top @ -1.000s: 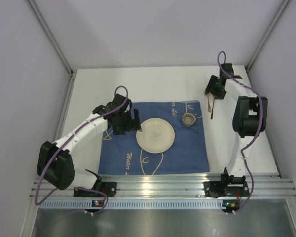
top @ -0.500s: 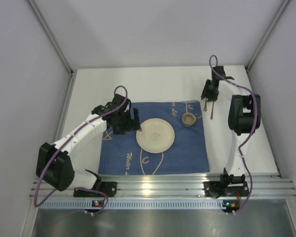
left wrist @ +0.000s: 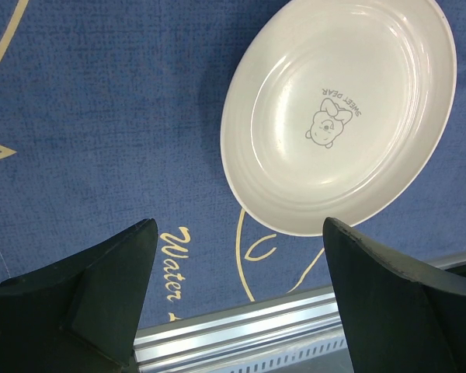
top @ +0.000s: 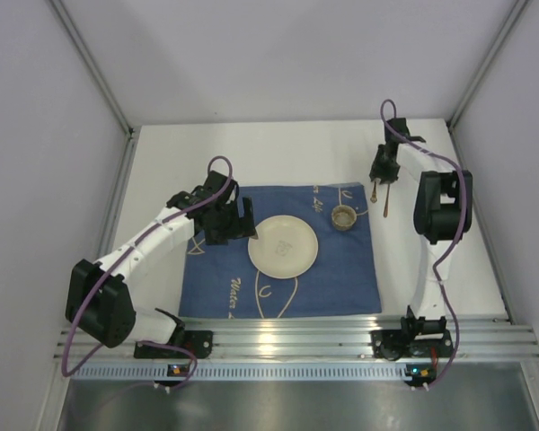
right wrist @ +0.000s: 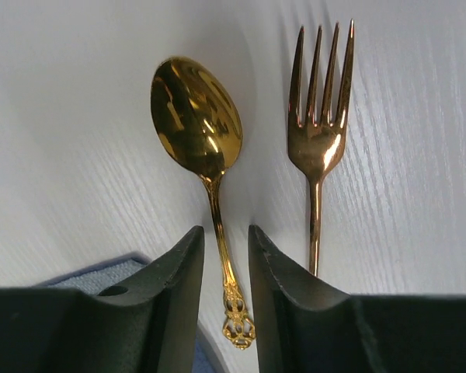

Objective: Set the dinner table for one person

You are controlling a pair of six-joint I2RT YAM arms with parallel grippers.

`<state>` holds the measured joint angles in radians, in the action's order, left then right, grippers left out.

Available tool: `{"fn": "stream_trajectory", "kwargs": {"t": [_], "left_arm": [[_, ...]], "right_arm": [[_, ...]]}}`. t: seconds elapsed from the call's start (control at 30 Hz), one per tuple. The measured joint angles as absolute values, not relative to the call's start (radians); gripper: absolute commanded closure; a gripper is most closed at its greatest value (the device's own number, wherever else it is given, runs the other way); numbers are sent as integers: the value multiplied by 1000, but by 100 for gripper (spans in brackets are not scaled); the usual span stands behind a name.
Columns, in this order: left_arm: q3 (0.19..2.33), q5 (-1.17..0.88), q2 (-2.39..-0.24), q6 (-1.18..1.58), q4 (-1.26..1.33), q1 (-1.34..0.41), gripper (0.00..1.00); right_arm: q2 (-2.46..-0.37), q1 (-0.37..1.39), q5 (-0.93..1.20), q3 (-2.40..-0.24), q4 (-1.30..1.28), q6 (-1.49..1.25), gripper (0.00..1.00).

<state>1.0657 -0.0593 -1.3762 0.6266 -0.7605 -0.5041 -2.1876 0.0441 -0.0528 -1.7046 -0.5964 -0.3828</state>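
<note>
The white counter (top: 269, 157) underlies everything; over its blue cloth (top: 225, 287), beside the plate (top: 283, 244), the left pincer (left wrist: 239, 233) hangs released. The right pincer (right wrist: 226, 231) straddles the gold spoon (right wrist: 196, 116) handle, unclenched. We judge that off-centre closure could knock it into the fork (right wrist: 318, 116) alongside.

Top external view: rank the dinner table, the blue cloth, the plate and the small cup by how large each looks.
Largest to smallest:
1. dinner table
2. blue cloth
3. plate
4. small cup
All lie at table level, so nearness to the camera does not blur the order.
</note>
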Motion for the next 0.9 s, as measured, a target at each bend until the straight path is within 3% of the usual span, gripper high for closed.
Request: {"fn": "stream_trajectory", "kwargs": {"t": [0.03,0.1,0.3,0.73,0.9], "left_arm": [[1066,-59,-1376,627,-760,-504,8],[1066,-59,-1376,627,-760,-504,8],[1066,-59,-1376,627,-760,-504,8],[1066,-58,-1377,627,-759,-504,8],[1093,-44,-1377,624,-762,-504,6]], "right_arm": [[-2207,45,-59,-1739,-620,-377,76],[-2251,48,-76,-1813,-663,-366,77],[-2321,81,-146,-1936,-743,-329,100],[-2292,104,-186,-1942,-826,-309,100],[-2097,116,-178,-1880,-890,-299,100]]}}
